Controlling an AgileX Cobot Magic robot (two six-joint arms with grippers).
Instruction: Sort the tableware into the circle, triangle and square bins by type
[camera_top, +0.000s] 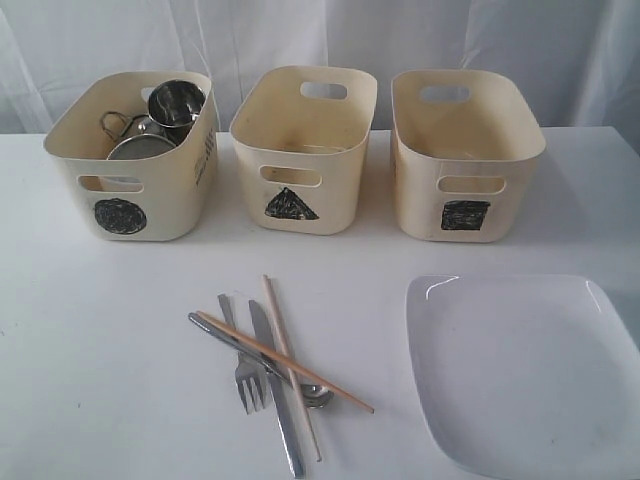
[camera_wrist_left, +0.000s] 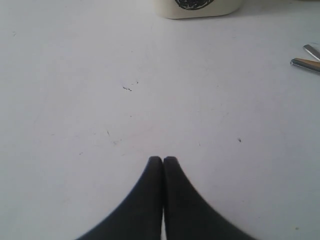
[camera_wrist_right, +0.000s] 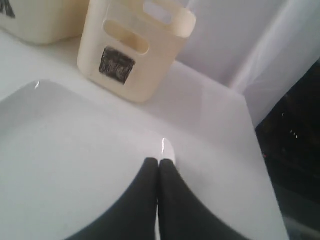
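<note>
Probably the crossed steel fork, knife, spoon and wooden chopsticks (camera_top: 285, 362), lower centre, would scatter if one is dragged out; the flat white square plate (camera_top: 520, 370), lower right, offers little edge to pinch. Left fingers (camera_wrist_left: 150, 190) and right fingers (camera_wrist_right: 146, 192), pressed together and empty, angle down over the white table (camera_top: 90, 380), the right above the plate's corner.

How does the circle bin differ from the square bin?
The circle bin holds steel cups and bowls; the square bin shows nothing inside. In the exterior view, the circle bin stands at the row's left end, the square bin at its right. Both are cream tubs with cut-out handles.
</note>
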